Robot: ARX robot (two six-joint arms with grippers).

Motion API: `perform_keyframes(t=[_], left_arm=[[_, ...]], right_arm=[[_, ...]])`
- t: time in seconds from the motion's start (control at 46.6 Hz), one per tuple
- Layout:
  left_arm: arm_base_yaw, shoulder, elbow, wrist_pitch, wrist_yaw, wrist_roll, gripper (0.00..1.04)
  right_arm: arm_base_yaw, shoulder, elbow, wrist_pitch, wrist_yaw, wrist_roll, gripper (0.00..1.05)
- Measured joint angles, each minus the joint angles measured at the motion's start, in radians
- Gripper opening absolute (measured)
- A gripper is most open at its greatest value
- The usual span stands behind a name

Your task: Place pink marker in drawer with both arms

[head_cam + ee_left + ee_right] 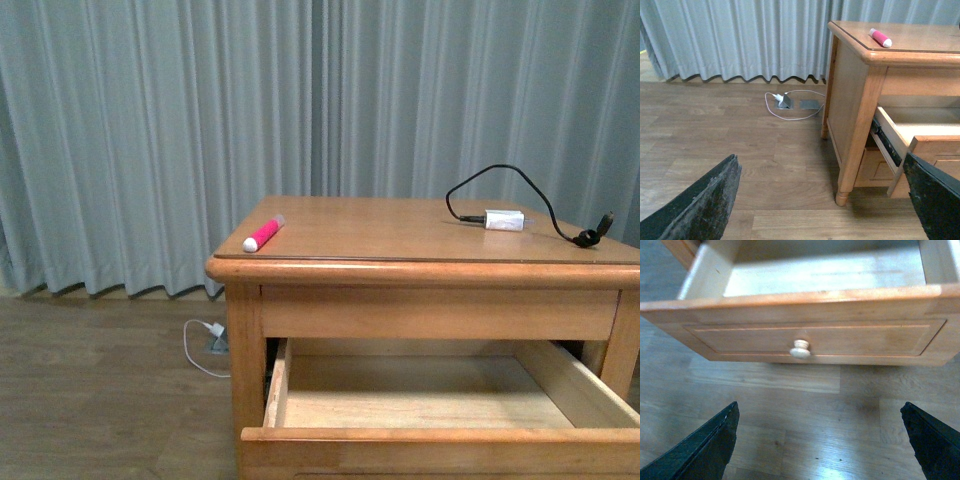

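**Waiting on the pink marker, with the drawer open**

The pink marker (263, 235) lies flat near the surface's front-left corner, its white end toward the front edge, and nothing touches it. Below that edge the drawer (430, 433) stands pulled out, its pale inside bare. The left tool (821, 159) hangs low beside the cabinet, over the floor, spread wide and holding nothing. The right tool (819, 406) hovers before the drawer's knob (800, 349), just as wide and just as empty.

The marker is round and close to the left edge, so a glancing finger could likely roll it off onto the floor. A bump from the right arm might push the drawer in.

Count: one marker, one open drawer with one knob, one white adapter (504, 220) with its black cable near the surface's right edge, and two tools.
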Motion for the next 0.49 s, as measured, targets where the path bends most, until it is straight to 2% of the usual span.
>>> perform_keyframes(t=[0.064,0.214,0.493], left_arm=[[0.0,0.0,0.0,0.0,0.0,0.0,0.99],[0.0,0.0,0.0,0.0,0.0,0.0,0.99],[0.0,0.0,0.0,0.0,0.0,0.0,0.99]], right_arm=[[-0.004,-0.169,0.006,-0.125,-0.021,-0.012,0.96],[-0.002,-0.369,0.039,-0.277,-0.024,-0.025,0.96],[0.008,-0.455,0.031,-0.274,-0.012,-0.005,0.96]])
